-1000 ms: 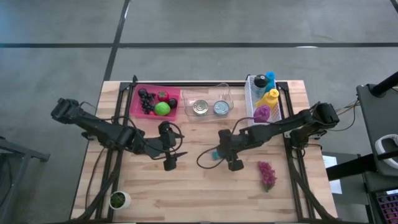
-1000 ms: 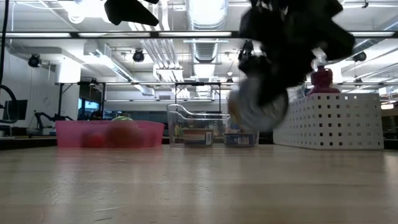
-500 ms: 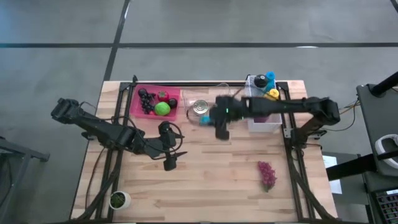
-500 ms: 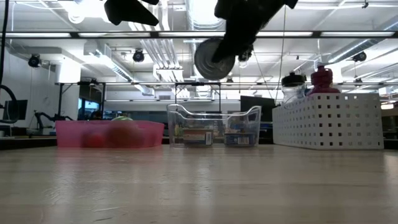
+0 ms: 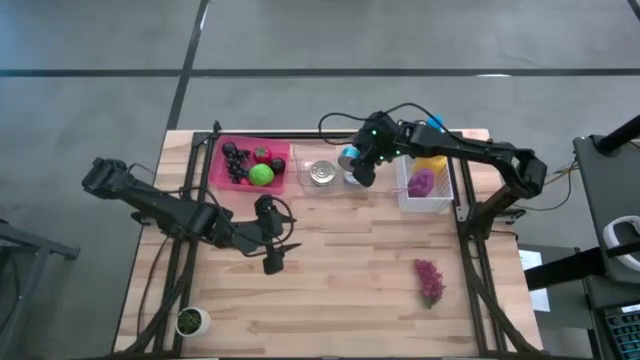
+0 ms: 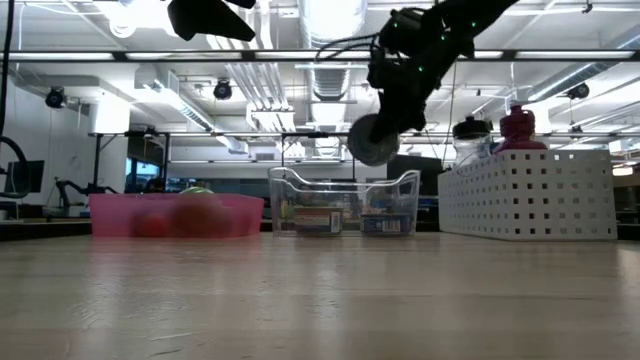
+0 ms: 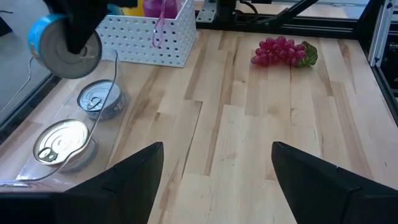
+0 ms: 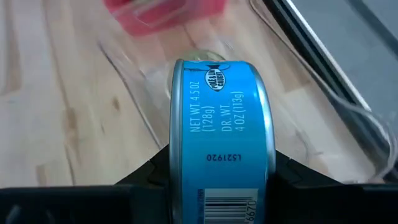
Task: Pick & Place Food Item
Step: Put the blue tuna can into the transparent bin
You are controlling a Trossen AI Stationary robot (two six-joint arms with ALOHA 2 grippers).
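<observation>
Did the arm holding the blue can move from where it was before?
Yes. The right gripper, shut on the blue can, swung from the table's middle back to above the clear bin that holds two cans.

a pale wooden table [image 5: 330, 290] of butcher-block planks carries everything. along its far edge, from the left arm's side to the right arm's: a pink bin [image 5: 222, 170] of fruit, a clear plastic bin [image 5: 303, 168] (two tins sit inside it), and a white perforated basket [image 5: 405, 190] with bottles in it. a bunch of purple grapes [image 5: 430, 281] lies loose on the bare wood near the front right part, well apart from the bins. a small white pot [image 5: 191, 322] with a green plant stands at the front left corner.
</observation>
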